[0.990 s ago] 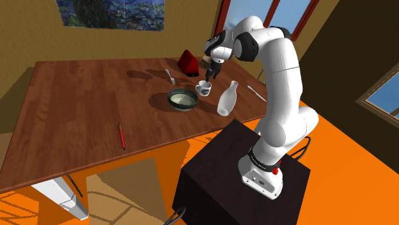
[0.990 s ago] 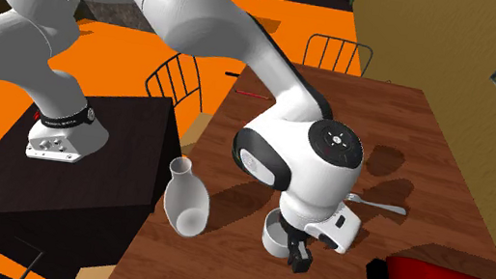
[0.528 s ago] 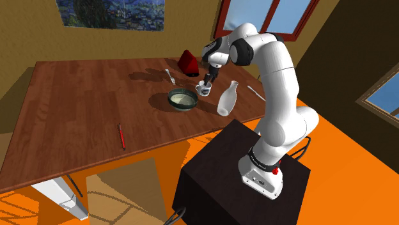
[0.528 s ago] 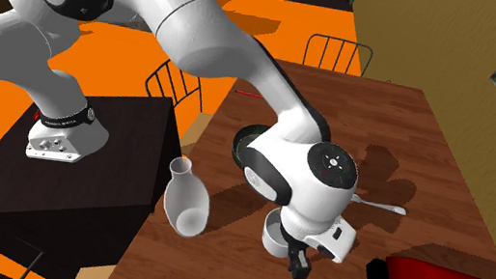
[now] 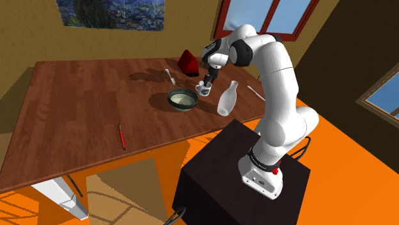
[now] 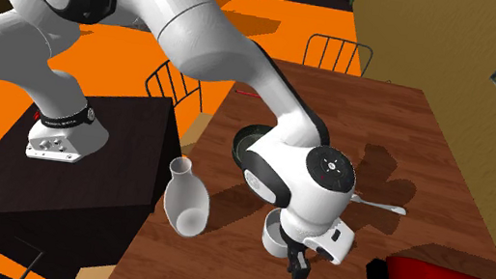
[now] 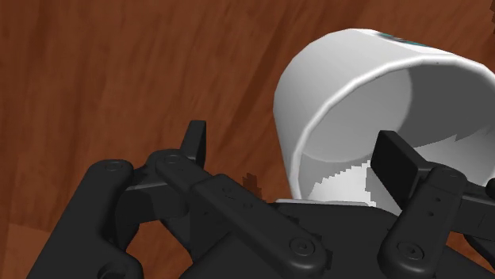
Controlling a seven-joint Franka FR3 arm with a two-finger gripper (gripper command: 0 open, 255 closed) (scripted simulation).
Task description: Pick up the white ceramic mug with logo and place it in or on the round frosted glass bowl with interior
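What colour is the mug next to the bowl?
The mug is white, shaded grey inside; the wrist view shows it best.

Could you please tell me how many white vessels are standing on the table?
2. The white mug stands just beside the dark bowl; the white flask stands to the shoulder view's right of both. The arm could hide more.

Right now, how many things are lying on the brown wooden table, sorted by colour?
White: 2, the white mug and the white narrow-necked bottle.
Red: 2, the red wedge-shaped object and the thin red pencil.
Dark: 1, the round dark bowl with a pale inside.
Pale grey: 2, the fork and the slim utensil beside the bottle.
Total: 7.
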